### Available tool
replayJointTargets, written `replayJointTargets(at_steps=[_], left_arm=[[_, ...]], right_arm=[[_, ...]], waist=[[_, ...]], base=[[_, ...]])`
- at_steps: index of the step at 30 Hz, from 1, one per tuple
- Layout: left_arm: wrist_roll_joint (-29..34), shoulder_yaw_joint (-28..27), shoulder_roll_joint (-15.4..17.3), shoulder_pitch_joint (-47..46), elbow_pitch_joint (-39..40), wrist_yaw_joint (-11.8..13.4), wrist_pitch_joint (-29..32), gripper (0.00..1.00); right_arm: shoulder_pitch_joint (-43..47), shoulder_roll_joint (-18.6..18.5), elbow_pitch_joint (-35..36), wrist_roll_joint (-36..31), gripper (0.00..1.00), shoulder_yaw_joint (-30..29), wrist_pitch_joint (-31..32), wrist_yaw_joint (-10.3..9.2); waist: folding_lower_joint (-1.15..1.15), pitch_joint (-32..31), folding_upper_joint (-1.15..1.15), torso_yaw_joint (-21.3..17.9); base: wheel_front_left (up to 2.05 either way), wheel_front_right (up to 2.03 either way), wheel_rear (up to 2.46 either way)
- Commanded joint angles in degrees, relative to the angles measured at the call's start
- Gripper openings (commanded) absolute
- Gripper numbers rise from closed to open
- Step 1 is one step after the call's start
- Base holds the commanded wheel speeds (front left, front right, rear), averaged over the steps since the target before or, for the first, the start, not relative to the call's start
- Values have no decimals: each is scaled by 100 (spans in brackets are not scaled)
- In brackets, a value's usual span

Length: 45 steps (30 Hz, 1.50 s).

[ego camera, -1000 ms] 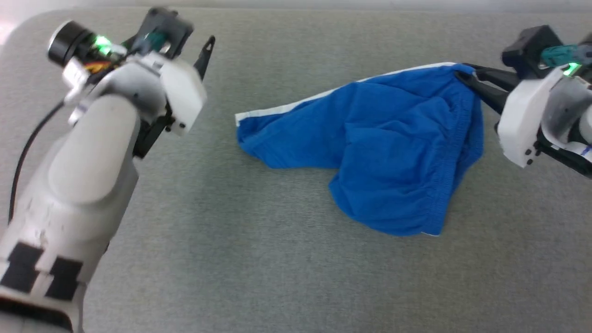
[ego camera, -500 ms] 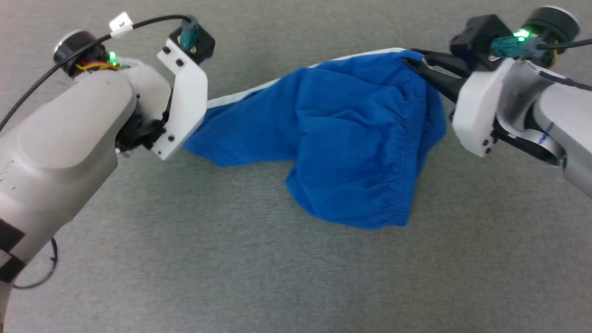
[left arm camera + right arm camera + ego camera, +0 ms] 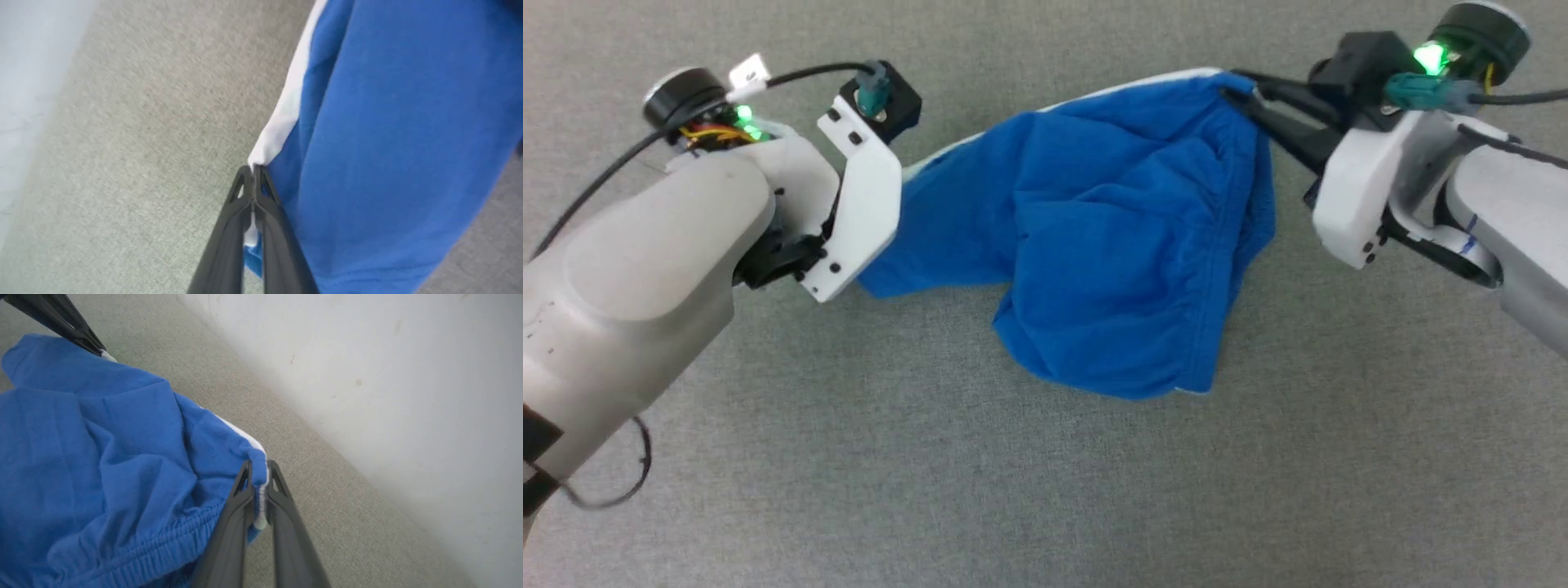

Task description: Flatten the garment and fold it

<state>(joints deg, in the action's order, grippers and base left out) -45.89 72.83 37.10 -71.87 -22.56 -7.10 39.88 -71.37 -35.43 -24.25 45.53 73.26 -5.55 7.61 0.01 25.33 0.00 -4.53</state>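
Observation:
The garment is a bright blue pair of shorts with a white trim band, hanging bunched between my two grippers over the grey surface. My left gripper is shut on its white-trimmed corner; in the head view that gripper's white mount hides the fingertips. My right gripper is shut on the opposite top corner, beside the elastic waistband. In the right wrist view its fingers pinch blue cloth and white trim, and the left gripper's dark fingers show at the top left.
A grey woven surface spreads under and around the garment. A pale wall runs along its far edge in the right wrist view. A black cable loops off my left wrist.
My left gripper has moved in from the left to the garment's white-trimmed corner and shut on it. The garment's left end has risen off the surface. The head camera has shifted.

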Motion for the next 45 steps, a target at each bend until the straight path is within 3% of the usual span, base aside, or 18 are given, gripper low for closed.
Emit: replayJointTargets(at_steps=[1, 10, 17, 24, 35, 40, 45], left_arm=[[-35, 50, -66, 0, -72, -38, -517, 0], [402, -209, -265, -610, -920, 5, -2776, 0], [821, -657, -590, -1518, -1454, 444, -3978, 0], [1172, -1094, -822, -2858, -1841, 908, -4593, 0], [1322, -1561, -1165, -4485, -2304, 1196, -5028, 0], [1274, -1617, -1224, -4465, -2547, 1233, -5208, 0], [1079, -1632, -1257, -3803, -2763, 1248, -5331, 0]], right_arm=[[-23, -13, -128, -66, 0, -24, -260, -12], [-180, -142, -519, -26, 0, -355, -758, -12], [-1102, -263, -782, -310, 0, -840, -827, -12], [-2590, -216, -1187, -964, 0, -1200, -784, -12], [-4461, 105, -1804, -1867, 0, -1462, -844, -12], [-4619, 299, -2002, -2061, 0, -1440, -901, -12], [-3981, 507, -1889, -2002, 0, -1565, -939, -12]], waist=[[-1, -466, 0, 237], [-1, -1130, 0, 441], [-1, -884, 0, 495], [-1, -1, 0, 492], [-1, 1029, 0, 540], [-1, 1242, 0, 540], [-1, 1190, 0, 509]], base=[[0, 0, 0], [0, 0, 0], [0, 0, 0], [0, 0, 0], [0, 0, 0], [0, 0, 0], [0, 0, 0]])
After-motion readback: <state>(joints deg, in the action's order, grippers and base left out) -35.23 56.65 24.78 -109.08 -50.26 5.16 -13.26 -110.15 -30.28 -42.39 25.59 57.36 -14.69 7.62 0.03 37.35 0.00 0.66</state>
